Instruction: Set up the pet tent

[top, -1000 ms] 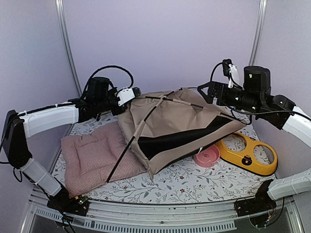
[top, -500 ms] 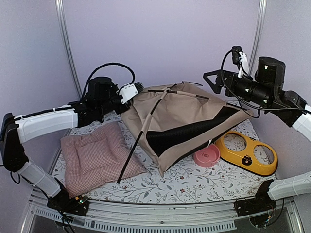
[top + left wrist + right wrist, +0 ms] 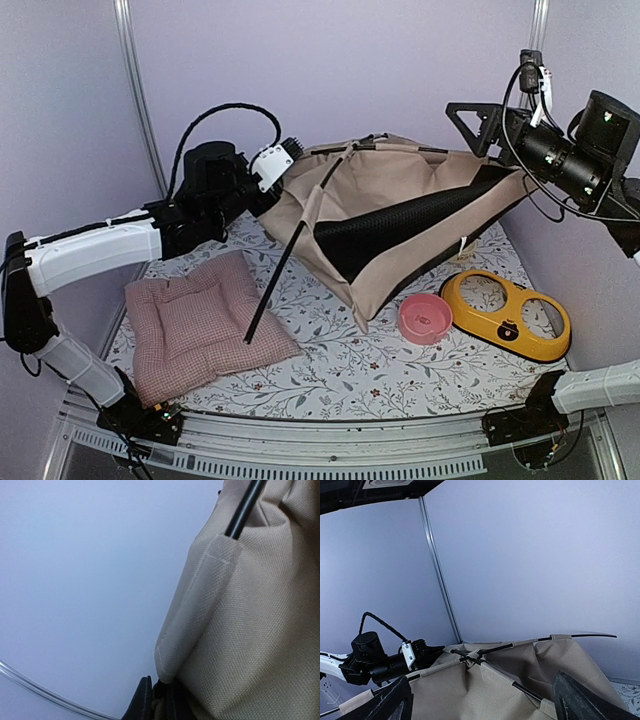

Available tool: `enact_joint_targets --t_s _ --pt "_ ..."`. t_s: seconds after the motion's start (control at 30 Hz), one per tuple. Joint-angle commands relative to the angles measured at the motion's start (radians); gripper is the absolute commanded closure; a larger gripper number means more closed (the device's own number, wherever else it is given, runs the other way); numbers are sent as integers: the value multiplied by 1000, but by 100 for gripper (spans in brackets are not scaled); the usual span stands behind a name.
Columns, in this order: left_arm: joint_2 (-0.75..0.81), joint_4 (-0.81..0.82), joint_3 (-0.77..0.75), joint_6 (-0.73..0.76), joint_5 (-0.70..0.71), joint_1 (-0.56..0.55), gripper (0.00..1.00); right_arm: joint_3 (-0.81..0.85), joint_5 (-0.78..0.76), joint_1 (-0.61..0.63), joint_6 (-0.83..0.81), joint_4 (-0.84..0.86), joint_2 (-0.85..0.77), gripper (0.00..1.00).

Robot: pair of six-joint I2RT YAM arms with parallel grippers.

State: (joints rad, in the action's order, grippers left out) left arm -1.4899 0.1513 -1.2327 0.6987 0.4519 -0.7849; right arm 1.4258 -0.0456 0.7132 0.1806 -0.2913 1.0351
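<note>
step: raise and spread | pet tent (image 3: 400,200) held above rear tabletop (image 3: 380,375) | left jaws pinching its corner hem | right jaws spread by its right edge | lift both sides level

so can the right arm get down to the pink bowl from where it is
Probably yes. The right gripper is open, up by the far right corner of the pet tent, and the pink bowl sits uncovered on the table just in front of the tent. Only the tent's raised edge hangs nearby.
</note>
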Motion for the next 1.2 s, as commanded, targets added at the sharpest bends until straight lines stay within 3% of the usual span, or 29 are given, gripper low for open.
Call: enact_joint_targets --t_s 0.0,0.37,0.7,0.93,1.17 --pt "43 49 -51 -117 88 -22 100 20 70 -4 -44 37 -44 1" --pt "117 186 -37 -163 167 -39 100 -87 270 -4 -125 140 -174 1" --pt "159 270 -73 -141 270 -85 100 -200 423 -3 -147 132 -223 1" --pt "173 404 -58 -24 367 -156 100 -357 422 -4 -78 219 -229 1" --pt "117 633 -26 186 502 -171 100 -448 478 -3 52 380 -221 1"
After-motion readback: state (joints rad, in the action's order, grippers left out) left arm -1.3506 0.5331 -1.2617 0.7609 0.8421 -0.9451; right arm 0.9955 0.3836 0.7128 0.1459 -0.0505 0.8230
